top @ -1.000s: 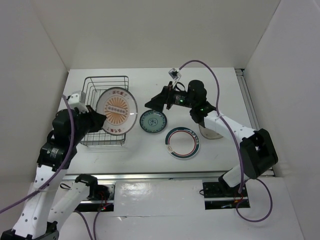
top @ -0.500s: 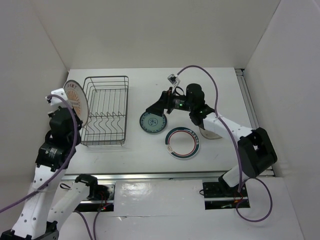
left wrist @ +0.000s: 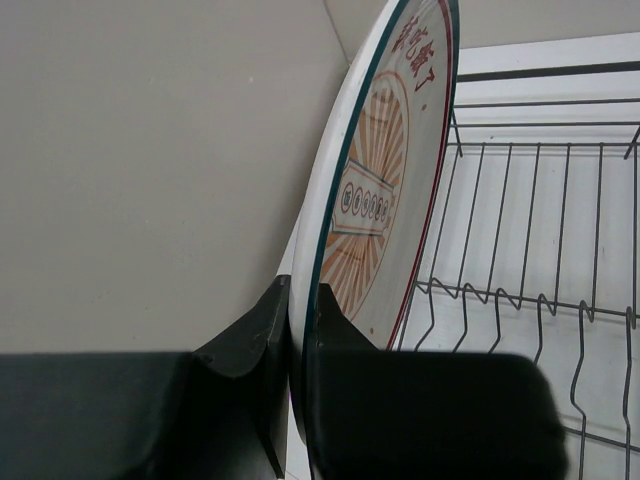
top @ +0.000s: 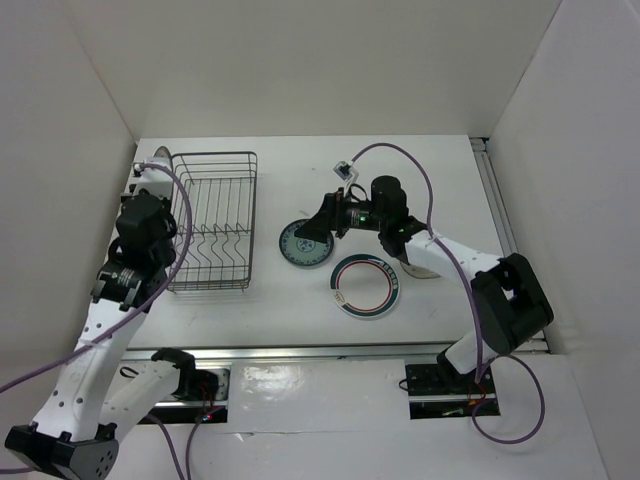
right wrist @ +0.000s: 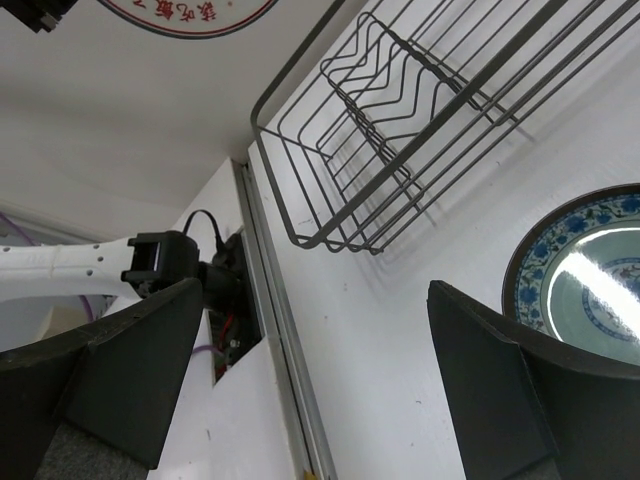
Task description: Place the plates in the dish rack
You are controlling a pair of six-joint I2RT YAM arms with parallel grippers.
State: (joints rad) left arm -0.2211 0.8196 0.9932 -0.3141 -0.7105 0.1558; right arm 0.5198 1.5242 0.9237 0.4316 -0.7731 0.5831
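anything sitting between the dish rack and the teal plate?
No, just a bare strip of table between the dish rack and the teal plate. Shows in the top view and the right wrist view.

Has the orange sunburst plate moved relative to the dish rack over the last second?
Yes. The sunburst plate, pinched by the left gripper, swung from over the dish rack's middle to outside its left edge, near the far-left corner.

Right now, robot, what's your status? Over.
Left gripper shut on sunburst plate, edge-up beside dish rack. Right gripper open by teal plate. Rack slots unblocked.
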